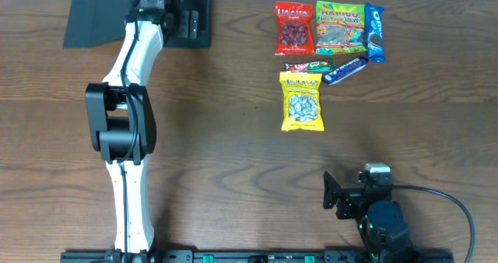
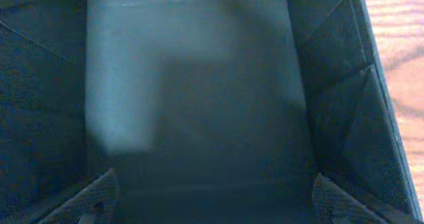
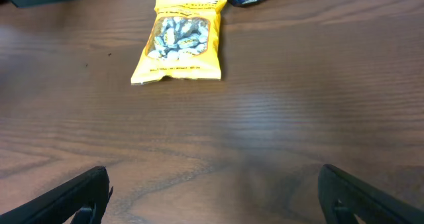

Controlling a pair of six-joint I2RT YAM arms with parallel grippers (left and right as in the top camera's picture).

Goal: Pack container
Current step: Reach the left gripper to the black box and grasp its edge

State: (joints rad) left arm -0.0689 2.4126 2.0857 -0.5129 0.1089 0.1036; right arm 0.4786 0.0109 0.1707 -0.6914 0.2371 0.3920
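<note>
The container (image 1: 93, 18) is a dark box at the table's back left, its flap lid open to the left. My left gripper (image 1: 159, 6) hangs over the box; in the left wrist view its fingers (image 2: 212, 197) are spread wide above the bare dark teal box floor (image 2: 192, 85), holding nothing. My right gripper (image 1: 342, 194) rests open near the front edge; in the right wrist view its fingertips (image 3: 215, 194) are wide apart over bare wood. A yellow seed packet (image 1: 301, 101) (image 3: 182, 38) lies ahead of it.
Several snack packets lie at the back right: a red packet (image 1: 294, 28), a Haribo bag (image 1: 340, 25), a blue Oreo pack (image 1: 375, 31), a dark blue bar (image 1: 345, 68) and a small red-and-green bar (image 1: 307, 65). A black cable (image 1: 451, 205) runs from the right arm.
</note>
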